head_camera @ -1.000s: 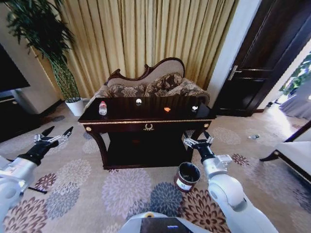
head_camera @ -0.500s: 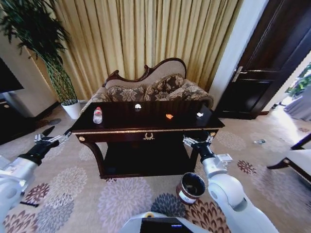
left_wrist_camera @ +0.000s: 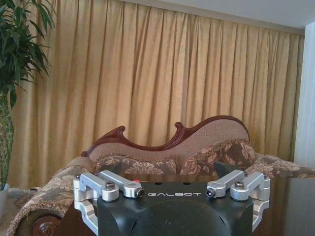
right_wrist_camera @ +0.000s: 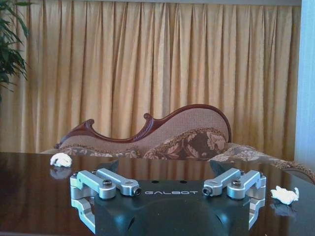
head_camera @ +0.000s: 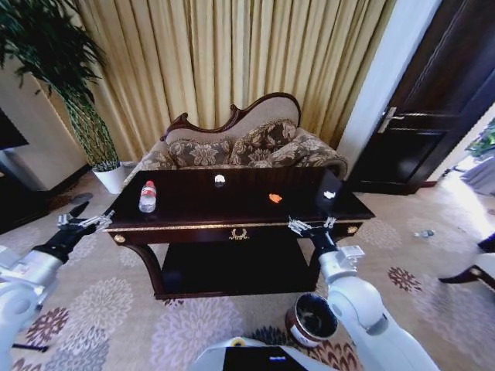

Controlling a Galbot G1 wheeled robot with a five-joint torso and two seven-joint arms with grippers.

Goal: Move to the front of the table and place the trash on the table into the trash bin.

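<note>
You face the counter (head_camera: pixel 232 207) head-on; the bottle (head_camera: pixel 147 197) stands near its left front edge. The trash bin (head_camera: pixel 312 318) sits on open carpet below-right. Left gripper (head_camera: pixel 82 220) and right gripper (head_camera: pixel 310 225) hover at the front edge, fingers wide.

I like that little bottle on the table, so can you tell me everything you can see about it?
The bottle is small and looks like clear plastic, with a red cap on top and a label with red on it around its middle. It stands upright near the left end of the dark, shiny table, close to the front edge. Nothing touches it but the tabletop. The left gripper hangs open nearby, off the table's left end.
</note>
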